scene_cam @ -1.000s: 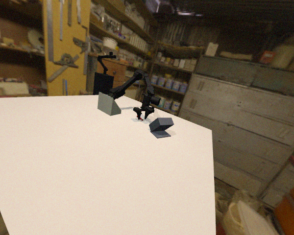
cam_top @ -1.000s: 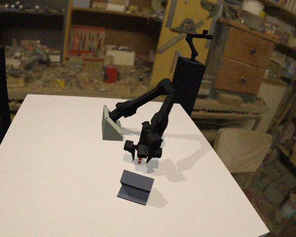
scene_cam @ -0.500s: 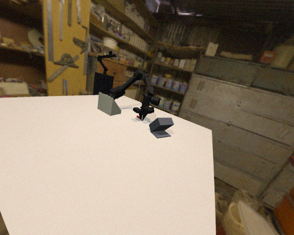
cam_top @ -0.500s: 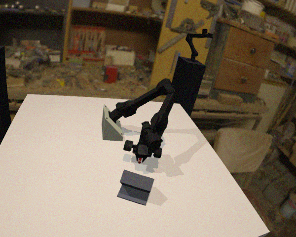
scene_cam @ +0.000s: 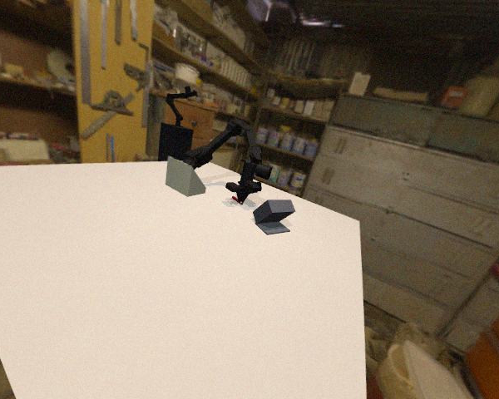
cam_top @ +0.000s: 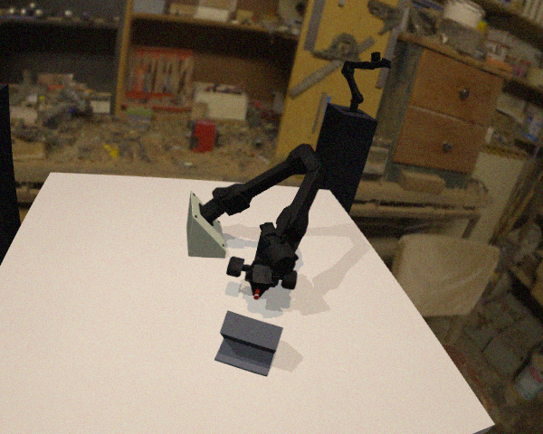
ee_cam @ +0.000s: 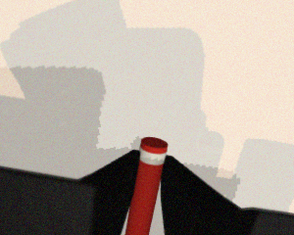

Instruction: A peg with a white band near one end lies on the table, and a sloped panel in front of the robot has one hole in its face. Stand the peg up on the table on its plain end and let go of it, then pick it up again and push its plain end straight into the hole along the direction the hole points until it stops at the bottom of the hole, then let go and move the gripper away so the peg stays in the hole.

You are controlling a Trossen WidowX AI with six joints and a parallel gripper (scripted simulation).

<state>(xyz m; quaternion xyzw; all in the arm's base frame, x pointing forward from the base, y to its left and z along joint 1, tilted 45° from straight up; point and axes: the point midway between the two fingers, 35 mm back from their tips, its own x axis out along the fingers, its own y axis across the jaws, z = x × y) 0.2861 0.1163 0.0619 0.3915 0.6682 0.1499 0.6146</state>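
The red peg (cam_top: pixel 256 295) (scene_cam: pixel 234 198) (ee_cam: pixel 146 196) lies low on the white table (cam_top: pixel 99 303) (scene_cam: pixel 112 278). In the wrist view its white-banded end points toward the camera. My gripper (cam_top: pixel 259 288) (scene_cam: pixel 240 197) (ee_cam: pixel 151 161) reaches down over it, and both black fingers press against the peg's sides just behind the white band. The sloped dark grey panel (cam_top: pixel 250 337) (scene_cam: pixel 274 210) stands a short way in front of the gripper, apart from the peg. Its hole does not show in any view.
A pale green wedge (cam_top: pixel 201 233) (scene_cam: pixel 180 178) sits at the arm's base behind the gripper. A dark tower (cam_top: pixel 344 149) (scene_cam: pixel 175 141) with a camera arm stands at the table's far edge. The table's right edge is close by.
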